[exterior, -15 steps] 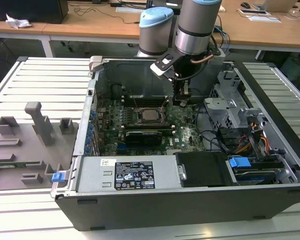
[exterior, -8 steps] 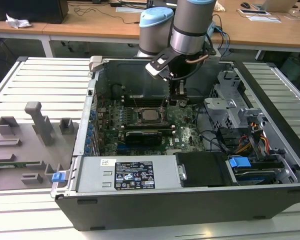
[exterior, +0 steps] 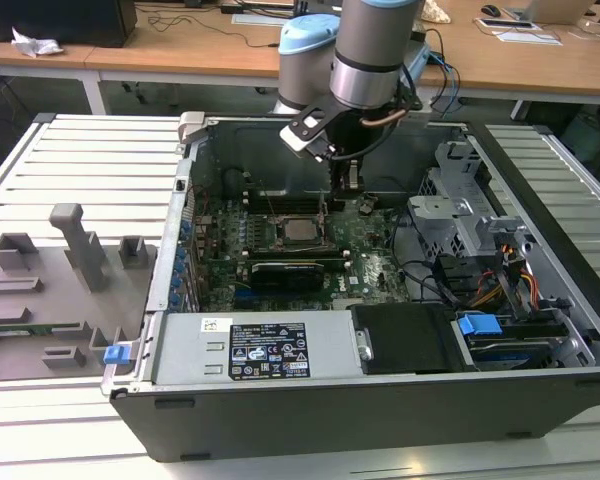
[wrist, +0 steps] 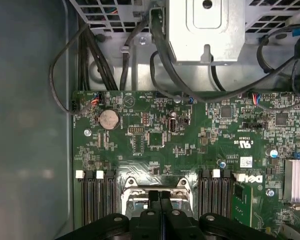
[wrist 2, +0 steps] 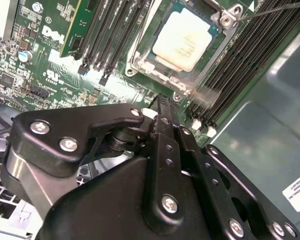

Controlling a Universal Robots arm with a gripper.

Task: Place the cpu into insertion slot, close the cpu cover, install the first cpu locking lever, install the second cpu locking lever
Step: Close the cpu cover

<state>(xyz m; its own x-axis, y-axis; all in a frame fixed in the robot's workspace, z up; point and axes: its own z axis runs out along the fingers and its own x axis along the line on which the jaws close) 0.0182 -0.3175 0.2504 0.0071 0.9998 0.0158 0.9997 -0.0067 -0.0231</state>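
The clenched, empty claw (wrist 2: 162,102) hovers just beside the cpu cover (wrist 2: 145,67), which stands open by the seated cpu (wrist 2: 184,40), light, rigid and likely fragile, while beyond the cover a thin, springy locking lever (wrist 2: 270,10) probably wants catching near its end.

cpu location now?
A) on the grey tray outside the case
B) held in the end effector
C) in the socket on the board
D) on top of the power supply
C: the cpu lies flat in the socket beside the open cover, and the shut end effector is apart from it.
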